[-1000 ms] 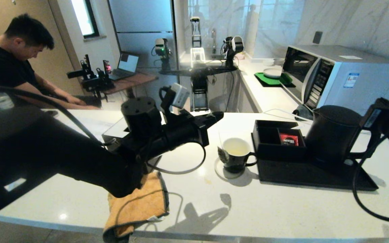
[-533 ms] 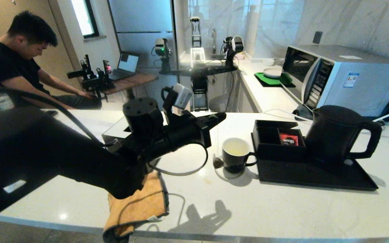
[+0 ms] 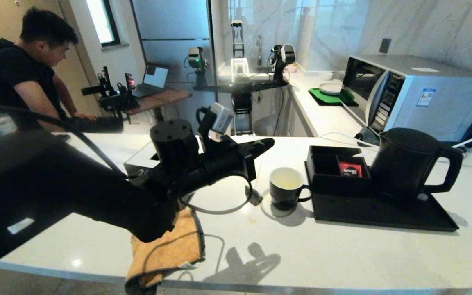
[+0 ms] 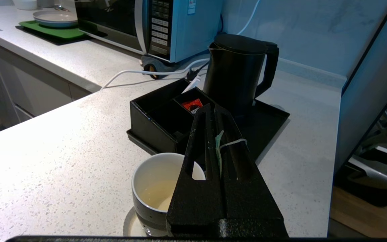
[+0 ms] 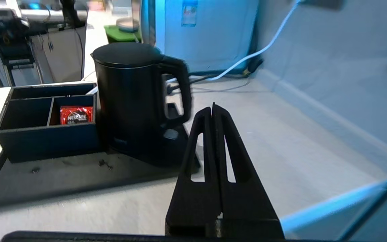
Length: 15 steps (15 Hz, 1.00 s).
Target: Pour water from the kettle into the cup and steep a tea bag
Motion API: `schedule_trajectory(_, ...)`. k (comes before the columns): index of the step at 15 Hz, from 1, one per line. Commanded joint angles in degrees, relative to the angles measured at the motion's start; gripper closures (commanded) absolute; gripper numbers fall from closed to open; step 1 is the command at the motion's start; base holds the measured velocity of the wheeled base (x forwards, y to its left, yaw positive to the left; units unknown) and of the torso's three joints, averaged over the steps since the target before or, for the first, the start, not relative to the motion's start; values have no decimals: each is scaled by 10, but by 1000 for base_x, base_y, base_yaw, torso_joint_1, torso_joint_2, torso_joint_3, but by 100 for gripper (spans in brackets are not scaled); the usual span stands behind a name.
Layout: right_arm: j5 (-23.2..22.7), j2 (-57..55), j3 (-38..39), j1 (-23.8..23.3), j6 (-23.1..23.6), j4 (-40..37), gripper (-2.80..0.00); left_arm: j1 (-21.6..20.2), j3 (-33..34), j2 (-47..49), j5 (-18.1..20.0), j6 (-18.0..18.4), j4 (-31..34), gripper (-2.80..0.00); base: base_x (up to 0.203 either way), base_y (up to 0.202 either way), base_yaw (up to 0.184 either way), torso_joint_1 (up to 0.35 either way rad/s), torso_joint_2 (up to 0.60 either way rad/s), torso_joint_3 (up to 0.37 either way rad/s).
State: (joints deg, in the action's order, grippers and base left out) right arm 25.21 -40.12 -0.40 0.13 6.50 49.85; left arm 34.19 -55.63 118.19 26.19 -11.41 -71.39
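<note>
Kitchen: microwave (image 3: 408, 92), kettle (image 3: 404, 164) on stone counter (image 3: 301, 254).

One kettle (image 3: 404, 164), one cup (image 3: 286, 188), one tea bag (image 3: 255, 199) and one red sachet (image 3: 350, 169) (sitting in the single divided box (image 3: 322, 174)). One tray (image 3: 383, 213), one orange cloth (image 3: 170, 246), one microwave (image 3: 416, 92), one man (image 3: 23, 78).

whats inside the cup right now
The cup holds pale yellowish liquid over its white inside. No tea bag shows in it: the tea bag hangs outside, beside the cup, on a string from the left gripper. In the left wrist view the jaws hide part of the inside.
</note>
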Motion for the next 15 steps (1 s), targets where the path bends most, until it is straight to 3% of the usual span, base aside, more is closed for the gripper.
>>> schedule_trajectory(1,0,193,2,2,16,-123,0,0,0,2,3,-1,-4,0,0,0,0,0,0,0)
schedule_trajectory(3,-12,267,3,6,34,-239,0,1,0,2,4,-1,-4,0,0,0,0,0,0,0)
schedule_trajectory(6,-144,323,4,4,41,-333,0,2,-1,7,5,-1,-4,0,0,0,0,0,0,0)
schedule_trajectory(9,-207,387,3,1,47,-468,0,1,-5,7,6,-1,-2,0,0,0,0,0,0,0)
schedule_trajectory(12,-251,388,3,0,47,-477,0,4,-13,16,7,-1,0,0,0,0,0,0,0,0)
schedule_trajectory(15,-258,401,4,0,49,-476,0,8,-31,27,6,-1,5,0,0,0,0,0,0,0)
